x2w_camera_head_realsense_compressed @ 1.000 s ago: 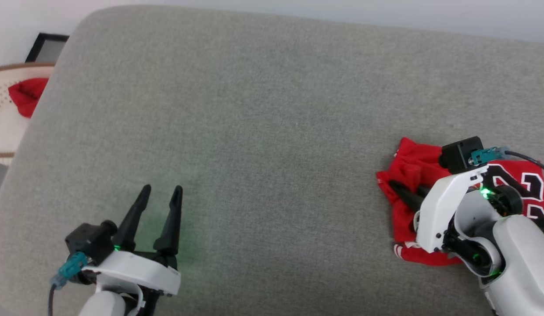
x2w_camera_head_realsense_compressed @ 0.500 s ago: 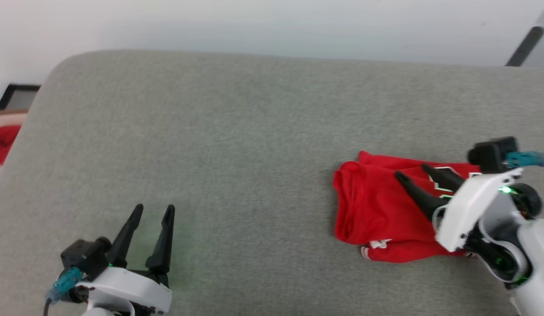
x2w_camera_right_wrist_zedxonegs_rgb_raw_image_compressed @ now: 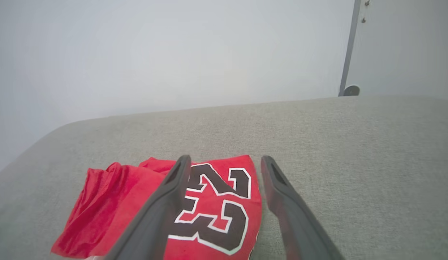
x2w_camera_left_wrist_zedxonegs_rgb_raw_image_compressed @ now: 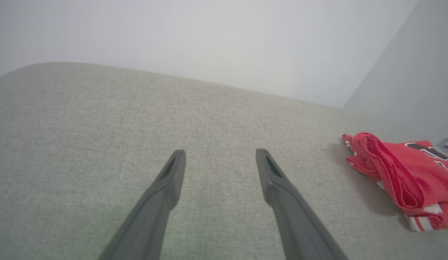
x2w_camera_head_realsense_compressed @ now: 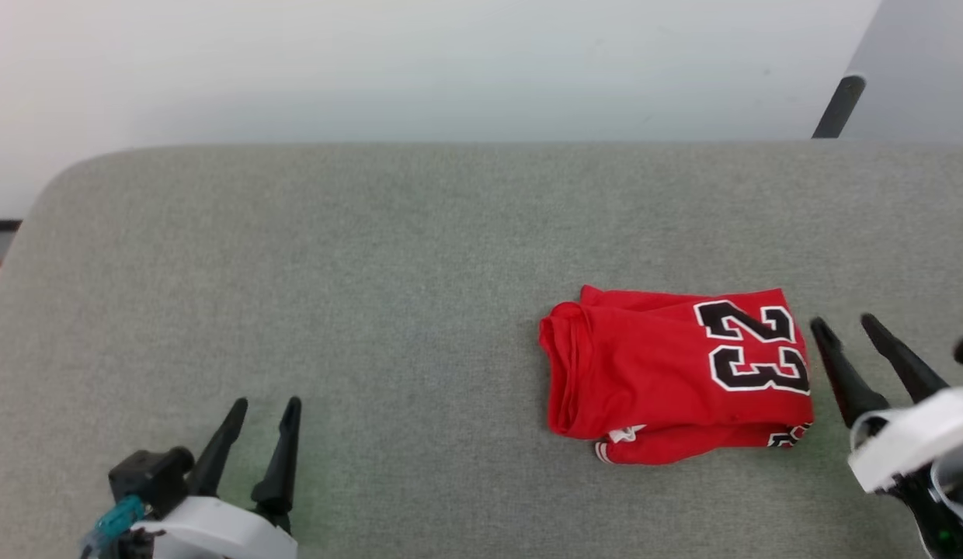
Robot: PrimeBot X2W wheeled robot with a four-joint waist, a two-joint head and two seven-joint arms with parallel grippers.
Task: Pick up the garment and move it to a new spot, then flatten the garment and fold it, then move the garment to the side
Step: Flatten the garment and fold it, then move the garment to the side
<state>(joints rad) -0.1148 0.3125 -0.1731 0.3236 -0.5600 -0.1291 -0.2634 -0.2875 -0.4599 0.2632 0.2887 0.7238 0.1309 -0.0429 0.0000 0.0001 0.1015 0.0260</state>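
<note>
On the right part of the grey padded surface [x2w_camera_head_realsense_compressed: 419,256]: the garment [x2w_camera_head_realsense_compressed: 676,373], folded to a compact red packet, black "23" facing up at its right end, thick rolled fold at its left end, a bit of red-and-white striped trim peeking out along the near edge.

Just beside that right end, apart from the cloth: the right gripper [x2w_camera_head_realsense_compressed: 843,321], fingers spread wide and empty, tips pointing away from the robot. In the right wrist view, one finger drawn across the digits, the other over bare upholstery, no cloth pinched between them.

Well apart, at the lower left of the head view: the left gripper [x2w_camera_head_realsense_compressed: 267,402], likewise released, nothing between its fingers, over bare fabric. From the left wrist view, the packet far off to the right, rolled fold turned toward that arm.

Counted: one garment, two grippers, two dark fingers on each, two digits on show, one dark slanted bar [x2w_camera_head_realsense_compressed: 835,105] at the upper right.

Far edge of the surface straight along a pale wall [x2w_camera_head_realsense_compressed: 450,70], rounded corner at the far left. Broad open stretch between packet and left gripper; a clear band beyond the packet up to the far edge; a narrower strip on its near side.
</note>
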